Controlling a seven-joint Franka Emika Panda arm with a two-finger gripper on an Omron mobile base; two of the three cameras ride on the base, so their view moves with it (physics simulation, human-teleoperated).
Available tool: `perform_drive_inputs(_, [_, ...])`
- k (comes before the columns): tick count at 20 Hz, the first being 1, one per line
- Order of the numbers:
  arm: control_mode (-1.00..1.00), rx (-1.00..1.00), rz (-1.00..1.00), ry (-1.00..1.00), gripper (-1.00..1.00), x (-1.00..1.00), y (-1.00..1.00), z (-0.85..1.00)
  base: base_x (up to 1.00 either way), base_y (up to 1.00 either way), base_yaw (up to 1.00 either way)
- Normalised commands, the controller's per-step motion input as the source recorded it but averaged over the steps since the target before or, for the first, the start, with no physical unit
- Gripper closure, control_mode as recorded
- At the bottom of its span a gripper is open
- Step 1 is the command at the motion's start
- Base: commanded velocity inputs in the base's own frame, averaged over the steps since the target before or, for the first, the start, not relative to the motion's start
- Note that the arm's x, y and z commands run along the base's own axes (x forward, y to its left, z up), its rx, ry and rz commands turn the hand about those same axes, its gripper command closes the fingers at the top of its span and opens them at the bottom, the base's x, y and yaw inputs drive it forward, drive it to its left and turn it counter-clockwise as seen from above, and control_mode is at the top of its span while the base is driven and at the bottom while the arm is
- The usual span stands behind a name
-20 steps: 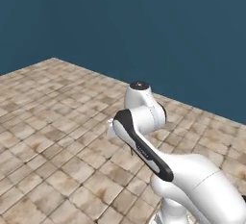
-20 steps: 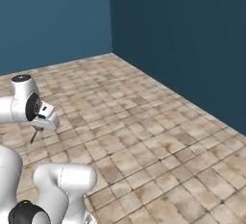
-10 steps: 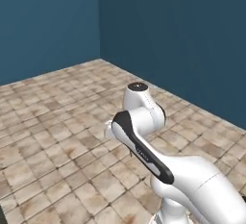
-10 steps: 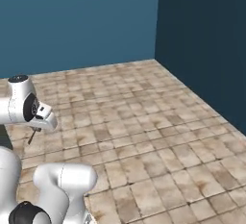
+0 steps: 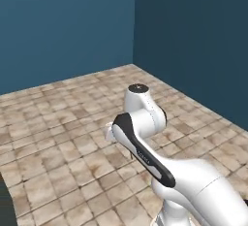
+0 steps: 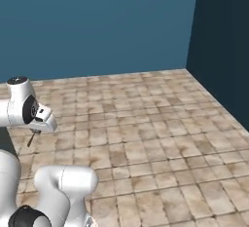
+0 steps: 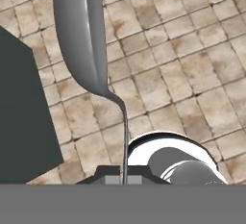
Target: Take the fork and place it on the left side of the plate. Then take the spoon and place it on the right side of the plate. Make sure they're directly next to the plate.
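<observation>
Swinging round, my base now faces a wall corner; my tool [image 7: 124, 180] pinches the smooth grey spoon [image 7: 84, 40], its handle end hidden.

Floor: tiled floor [image 6: 160, 138] lies bare, wide room to pass.
Walls: blue walls [image 6: 97, 26] bound the far side (corner ahead).
Beside the gripper: dark block [image 7: 24, 117] stands left in hand view.

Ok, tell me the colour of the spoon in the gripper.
Plain grey metal; the spoon shows best in the hand view.
</observation>
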Motion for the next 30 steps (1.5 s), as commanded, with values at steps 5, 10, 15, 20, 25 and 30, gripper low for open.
perform_drive_inputs(5, [1.0, 0.0, 0.0, 0.0, 1.0, 0.0, 0.0, 0.0, 1.0, 0.0, 0.27])
perform_drive_inputs(10, [1.0, 0.0, 0.0, 0.0, 1.0, 0.0, 0.0, 0.0, 1.0, 0.0, 0.25])
perform_drive_inputs(15, [1.0, 0.0, 0.0, 0.0, 1.0, 0.0, 0.0, 0.0, 1.0, 0.0, 0.25])
perform_drive_inputs(20, [1.0, 0.0, 0.0, 0.0, 1.0, 0.0, 0.0, 0.0, 1.0, -0.05, 0.22])
perform_drive_inputs(25, [1.0, 0.0, 0.0, 0.0, 1.0, 0.0, 0.0, 0.0, 1.0, -0.19, 0.16])
perform_drive_inputs(30, [1.0, 0.0, 0.0, 0.0, 1.0, 0.0, 0.0, 0.0, 1.0, -0.25, 0.14])
